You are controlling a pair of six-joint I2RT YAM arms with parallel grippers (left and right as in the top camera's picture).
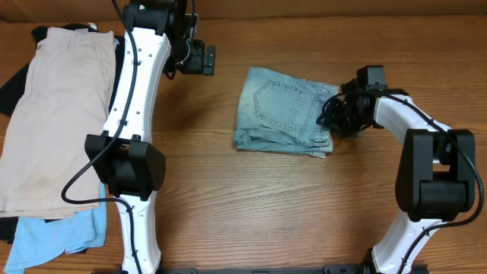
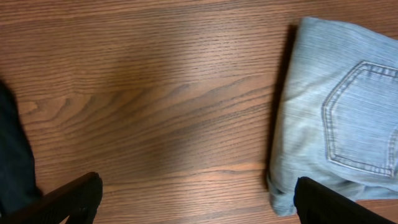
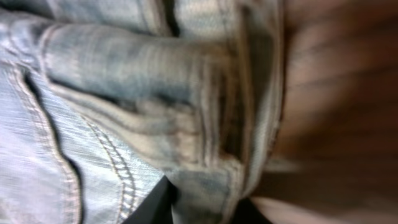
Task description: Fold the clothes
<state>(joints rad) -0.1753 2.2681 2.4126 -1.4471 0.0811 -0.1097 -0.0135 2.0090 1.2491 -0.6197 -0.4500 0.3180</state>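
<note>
I'm running this from afar, and it looks like a robotics lab bench rather than a home. The view is filled by a wood-grain table (image 1: 228,213). A white-and-black left arm (image 1: 137,91) and right arm (image 1: 426,167) are mounted at its near edge, and a black cable (image 1: 67,186) loops loose. Denim shorts (image 1: 285,110) lie mid-table. Beige shorts (image 1: 53,114) and a sky-blue garment (image 1: 61,232) are heaped at the left. The room beyond is out of view.

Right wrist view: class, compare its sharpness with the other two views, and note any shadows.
Right wrist: very close on the denim shorts, soft, and most blurred toward the table at right. Left wrist: sharp wood grain and denim weave, with a broad soft shadow across the table. Overhead: crisp and evenly lit, only faint shadows on the wood.
</note>
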